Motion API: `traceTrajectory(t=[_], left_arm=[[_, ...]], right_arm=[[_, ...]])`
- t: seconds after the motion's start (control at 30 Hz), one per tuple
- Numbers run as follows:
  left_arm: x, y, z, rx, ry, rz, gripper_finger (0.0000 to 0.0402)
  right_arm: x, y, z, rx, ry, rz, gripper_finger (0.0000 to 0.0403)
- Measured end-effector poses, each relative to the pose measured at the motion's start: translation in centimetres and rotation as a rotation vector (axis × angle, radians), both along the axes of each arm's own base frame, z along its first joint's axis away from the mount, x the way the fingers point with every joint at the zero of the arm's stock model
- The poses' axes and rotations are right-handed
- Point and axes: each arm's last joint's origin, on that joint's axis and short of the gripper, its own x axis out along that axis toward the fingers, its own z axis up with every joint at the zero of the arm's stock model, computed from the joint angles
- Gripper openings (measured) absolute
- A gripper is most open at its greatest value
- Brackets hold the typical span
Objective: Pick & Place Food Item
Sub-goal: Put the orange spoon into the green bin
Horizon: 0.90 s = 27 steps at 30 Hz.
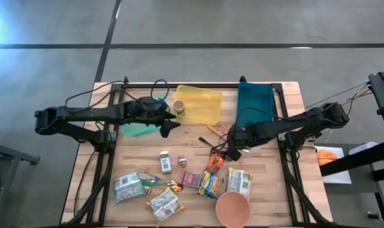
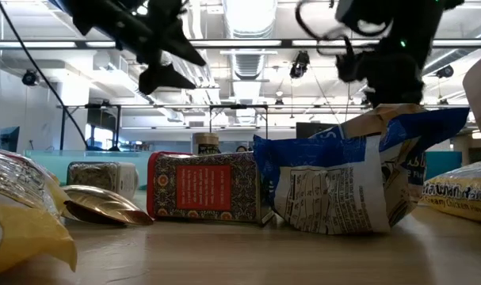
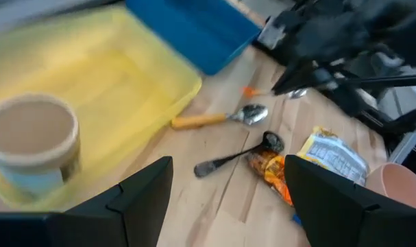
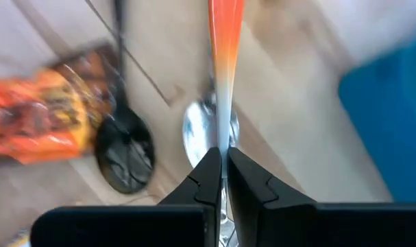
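My right gripper [image 1: 231, 152] is shut on a thin utensil with an orange handle [image 4: 225, 41], above the table's middle. Below it lie a black spoon [image 4: 125, 154], a metal spoon [image 3: 221, 118] and an orange snack packet [image 1: 215, 163]. More packets lie flat toward the near edge, a yellow one [image 1: 210, 183] and a white-green one [image 1: 239, 182]. My left gripper [image 3: 228, 165] hangs open with nothing between its fingers, by the yellow tray's [image 1: 201, 101] near left corner. There a lidded jar [image 3: 33, 147] stands in the tray. My right gripper pinches the utensil's metal neck [image 4: 223, 137], just short of the orange handle, between its two fingertips [image 4: 209, 168]. The fingers come steeply from above. The handle sticks out beyond them. The utensil's other end shows past the fingers. It looks clear of the table.
A blue tray [image 1: 255, 104] stands at the far right beside the yellow one, and a green tray [image 1: 136, 130] lies under my left arm. A pink bowl [image 1: 233, 209] sits at the near edge. Small jars [image 1: 166, 162] and several packets [image 1: 130, 188] fill the near half.
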Motion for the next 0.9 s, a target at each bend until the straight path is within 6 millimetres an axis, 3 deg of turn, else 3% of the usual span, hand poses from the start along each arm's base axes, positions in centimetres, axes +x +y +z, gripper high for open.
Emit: traceTrajectory(t=[0.13,0.53,0.9], left_arm=[[1.1,0.2,-0.7,-0.055,0.023,0.027,0.0283],[3.8,0.6,0.6,-0.085,-0.038,-0.029,0.0283],[4.5,0.3,2.3,-0.111,-0.091,-0.174,0.0283]], right_arm=[[0.8,0.4,1.5,-0.05,-0.05,0.052,0.0013],[2.4,0.5,5.0,-0.154,-0.133,0.199,0.0013],[3.5,0.7,5.9,-0.204,-0.111,0.385,0.0013]])
